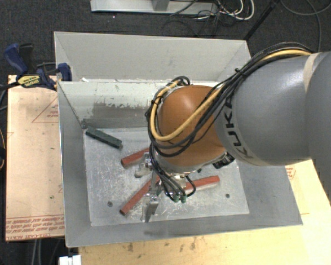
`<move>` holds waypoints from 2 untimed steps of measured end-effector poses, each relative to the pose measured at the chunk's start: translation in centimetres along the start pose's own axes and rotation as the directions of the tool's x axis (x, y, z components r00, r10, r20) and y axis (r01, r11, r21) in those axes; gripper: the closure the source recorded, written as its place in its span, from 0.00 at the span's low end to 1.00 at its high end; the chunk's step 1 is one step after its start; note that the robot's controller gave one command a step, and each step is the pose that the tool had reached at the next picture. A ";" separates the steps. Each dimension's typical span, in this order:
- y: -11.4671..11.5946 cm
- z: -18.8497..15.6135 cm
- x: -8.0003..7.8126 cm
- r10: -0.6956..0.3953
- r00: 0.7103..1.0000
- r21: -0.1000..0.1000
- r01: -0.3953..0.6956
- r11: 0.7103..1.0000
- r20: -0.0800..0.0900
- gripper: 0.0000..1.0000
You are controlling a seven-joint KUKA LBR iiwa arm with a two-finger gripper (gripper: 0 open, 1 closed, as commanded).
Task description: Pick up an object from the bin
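Observation:
My gripper (150,207) hangs low over the front middle of the bin floor, mostly hidden under the arm's orange cover. A red-brown stick (134,200) lies slanted right beside it on its left, its upper end running under the gripper. A second red-brown stick (133,158) lies a little farther back and left, with a small pale piece (139,171) just in front of it. A third red-brown stick (208,182) pokes out to the right from under the cover. Whether anything is between the jaws cannot be seen.
A dark grey flat bar (103,137) lies at the back left of the floor, near the sloping wall. The large grey arm with its cables covers the bin's right half. Bare floor shows at the front left and front right.

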State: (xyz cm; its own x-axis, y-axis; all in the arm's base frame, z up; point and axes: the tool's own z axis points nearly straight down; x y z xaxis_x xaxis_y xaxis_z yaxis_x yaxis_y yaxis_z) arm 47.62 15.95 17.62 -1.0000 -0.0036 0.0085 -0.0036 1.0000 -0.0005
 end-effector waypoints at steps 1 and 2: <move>-0.1 -0.4 -0.2 0.004 1.000 -0.001 -0.003 1.000 0.008 0.00; 0.9 9.9 -1.9 0.001 1.000 -0.006 -0.001 1.000 0.017 1.00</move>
State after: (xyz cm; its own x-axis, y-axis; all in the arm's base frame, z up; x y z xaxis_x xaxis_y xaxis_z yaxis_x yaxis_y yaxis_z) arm 49.45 16.82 7.69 -1.0000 -0.0026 -0.0089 -0.0027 1.0000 0.0056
